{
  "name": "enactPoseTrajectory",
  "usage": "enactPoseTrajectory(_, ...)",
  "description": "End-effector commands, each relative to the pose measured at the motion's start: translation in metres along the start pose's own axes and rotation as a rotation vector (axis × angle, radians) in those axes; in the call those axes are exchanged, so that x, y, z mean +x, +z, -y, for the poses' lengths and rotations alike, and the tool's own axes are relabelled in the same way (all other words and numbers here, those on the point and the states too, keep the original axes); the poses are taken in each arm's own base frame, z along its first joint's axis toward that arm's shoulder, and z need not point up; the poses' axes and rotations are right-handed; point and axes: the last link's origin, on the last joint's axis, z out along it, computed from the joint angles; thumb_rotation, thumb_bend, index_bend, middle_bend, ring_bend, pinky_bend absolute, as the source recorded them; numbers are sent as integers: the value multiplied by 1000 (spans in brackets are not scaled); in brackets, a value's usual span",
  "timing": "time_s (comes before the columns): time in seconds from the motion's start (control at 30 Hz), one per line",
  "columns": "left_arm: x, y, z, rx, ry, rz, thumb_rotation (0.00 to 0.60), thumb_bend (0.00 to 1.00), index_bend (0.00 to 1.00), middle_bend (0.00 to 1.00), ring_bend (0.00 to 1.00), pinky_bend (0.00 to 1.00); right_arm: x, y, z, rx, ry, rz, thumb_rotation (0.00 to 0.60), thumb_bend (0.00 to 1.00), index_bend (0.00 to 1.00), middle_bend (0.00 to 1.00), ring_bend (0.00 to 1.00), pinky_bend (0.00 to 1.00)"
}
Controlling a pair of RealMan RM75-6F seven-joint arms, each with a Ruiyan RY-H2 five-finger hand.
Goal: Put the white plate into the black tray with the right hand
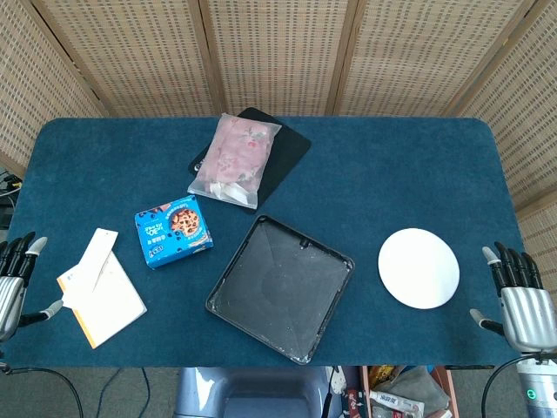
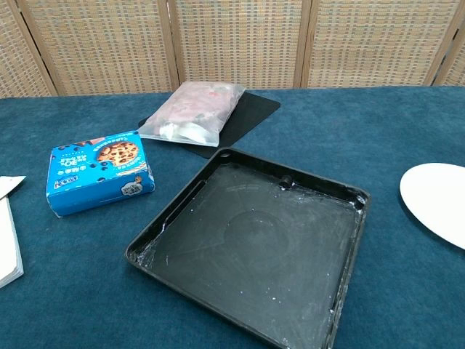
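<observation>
The white plate (image 1: 419,267) lies flat on the blue tablecloth, right of centre; the chest view shows only its left part (image 2: 438,201) at the right edge. The black tray (image 1: 280,287) sits empty at the table's front middle, turned at an angle, its rim (image 2: 315,183) smeared with white marks. My right hand (image 1: 520,299) hovers above the table's right front corner, fingers apart and holding nothing, a short way right of the plate. My left hand (image 1: 14,279) hovers at the left edge, open and empty. Neither hand appears in the chest view.
A blue cookie box (image 1: 174,231) stands left of the tray. A notebook with a paper slip (image 1: 100,288) lies near the left hand. A clear bag of pink contents (image 1: 235,159) rests on a black mat (image 1: 291,150) at the back.
</observation>
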Motion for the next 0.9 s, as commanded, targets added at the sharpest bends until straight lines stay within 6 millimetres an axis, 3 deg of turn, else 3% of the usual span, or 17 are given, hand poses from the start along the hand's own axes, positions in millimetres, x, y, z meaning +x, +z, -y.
enactPoseTrajectory(0.03, 0, -1, 0, 3, 3, 2, 600, 0, 0, 0, 0, 0, -1, 0, 0, 0, 0, 7, 600, 0, 0, 0, 0, 0)
enactPoseTrajectory(0.27, 1, -1, -1, 3, -2, -4, 600, 0, 0, 0, 0, 0, -17, -3, 12, 42, 4, 71, 600, 0, 0, 0, 0, 0)
enactPoseTrajectory(0.5, 2, -1, 1, 15, -7, -4, 600, 0, 0, 0, 0, 0, -60, -3, 43, 139, -21, 172, 600, 0, 4, 0, 0, 0)
enactPoseTrajectory(0.73, 2, 2, 5, 37, -4, 9, 600, 0, 0, 0, 0, 0, -102, 9, 68, 210, -81, 184, 600, 0, 93, 0, 0, 0)
enactPoseTrajectory(0.9, 1, 3, 4, 39, 0, 11, 600, 0, 0, 0, 0, 0, -113, 17, 74, 221, -108, 188, 600, 41, 144, 0, 0, 0)
